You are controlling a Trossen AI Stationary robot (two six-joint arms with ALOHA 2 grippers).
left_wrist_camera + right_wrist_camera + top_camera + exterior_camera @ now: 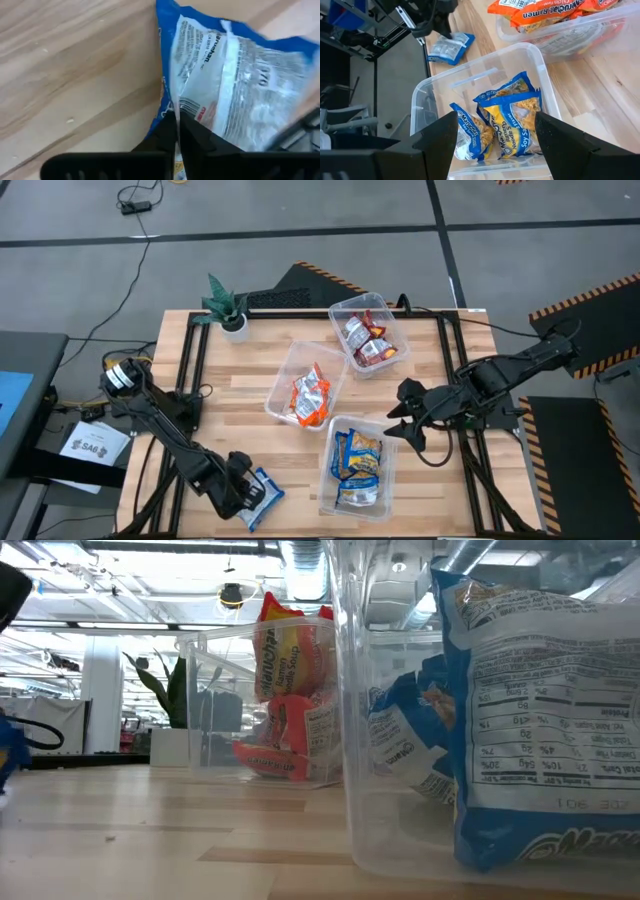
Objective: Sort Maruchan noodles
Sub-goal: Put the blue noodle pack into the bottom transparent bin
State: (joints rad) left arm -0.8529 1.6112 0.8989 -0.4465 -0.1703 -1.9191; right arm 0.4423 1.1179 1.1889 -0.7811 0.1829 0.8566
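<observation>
- The wooden table [250,395] carries three clear tubs, a small potted plant [226,308] at its far left corner, and both dark arms.
- The left arm runs from the table's left edge down towards the near-left corner, its wrist low over the boards.
- The right arm reaches in from the right edge, elbow out, its wrist held high beside the near tub [390,450].
- The near tub holds blue-and-yellow packets [358,465]; the middle tub [283,385] holds orange packets [311,396]; the far tub [352,308] holds red-and-silver packets [367,340].
- The right gripper [496,131] hangs with its fingers spread wide and nothing between them, high at the far right rim of the near tub.
- The left gripper [177,131] has its fingers pressed together on the edge of a loose blue packet [235,85], pinching the wrapper.
- That loose blue packet lies on the bare wood at the near-left corner, printed back upward, well apart from the tubs and just left of the near one; it shows in the high view [262,492] right at the left gripper's tips.
</observation>
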